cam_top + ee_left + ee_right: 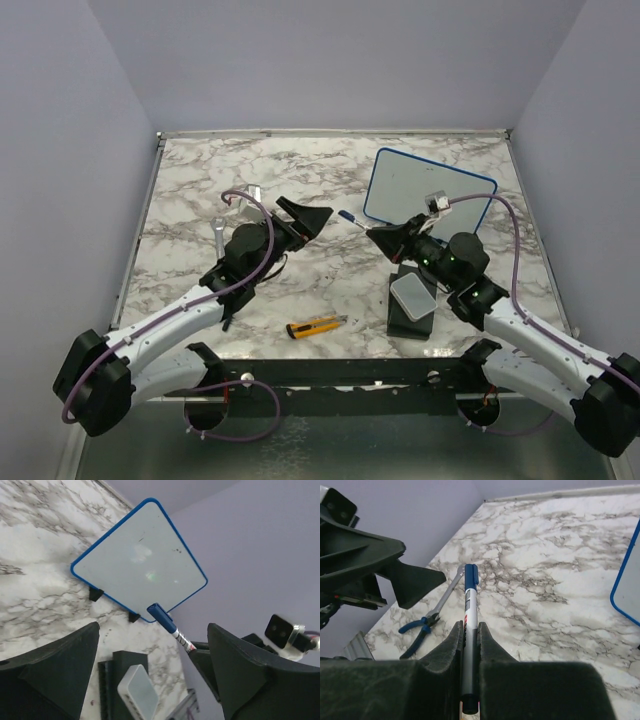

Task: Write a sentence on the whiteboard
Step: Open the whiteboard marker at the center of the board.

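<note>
The whiteboard [425,195] stands tilted on small black feet at the back right; its blue-framed face [140,562] is blank apart from faint smudges, and no sentence is in view. My right gripper [378,237] is shut on a marker [469,610], whose blue capped end [350,218] points left toward the other arm. The marker's barrel sits clamped between the right fingers [454,640]. My left gripper [312,218] is open just left of the cap, and the marker [170,626] shows in the gap between its wide-apart jaws, touching neither. The right gripper [469,630] hovers above the tabletop.
A pale grey rounded box [413,296] lies on a black block [410,318] near the right arm. A yellow utility knife [315,326] lies at the front middle. Blue-handled pliers [420,627] and a wrench [220,232] lie at the left. Grey walls enclose the marble table.
</note>
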`<state>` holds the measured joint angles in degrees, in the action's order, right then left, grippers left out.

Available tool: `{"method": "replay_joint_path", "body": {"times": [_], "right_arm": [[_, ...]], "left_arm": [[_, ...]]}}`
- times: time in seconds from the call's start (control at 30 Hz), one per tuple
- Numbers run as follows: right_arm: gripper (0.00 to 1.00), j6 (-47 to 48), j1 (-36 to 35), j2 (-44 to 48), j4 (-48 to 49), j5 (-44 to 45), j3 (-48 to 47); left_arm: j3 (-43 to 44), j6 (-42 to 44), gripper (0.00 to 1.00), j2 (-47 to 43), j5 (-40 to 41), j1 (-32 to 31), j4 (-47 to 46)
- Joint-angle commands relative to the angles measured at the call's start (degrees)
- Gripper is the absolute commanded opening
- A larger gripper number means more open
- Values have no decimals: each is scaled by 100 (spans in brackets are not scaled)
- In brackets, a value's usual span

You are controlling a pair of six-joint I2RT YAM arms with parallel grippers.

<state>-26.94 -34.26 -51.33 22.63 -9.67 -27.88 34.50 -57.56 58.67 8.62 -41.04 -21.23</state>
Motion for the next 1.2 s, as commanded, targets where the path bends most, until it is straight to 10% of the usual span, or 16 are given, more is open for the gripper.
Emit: {"method": "replay_joint_path", "body": {"times": [0.0,0.77,1.17], "right_arm": [[0,258,-328,-63,892,836,68],[0,407,-936,-573,1551,1091,-31],[0,631,-1182,-720,1437,1368,-156]], "left_arm": [[-97,-1700,85,144,339,15,-1029],[-66,-2784,58,1089,-116,9,-1912],[-48,-2816,23,1198,-98,13,-1911]]}}
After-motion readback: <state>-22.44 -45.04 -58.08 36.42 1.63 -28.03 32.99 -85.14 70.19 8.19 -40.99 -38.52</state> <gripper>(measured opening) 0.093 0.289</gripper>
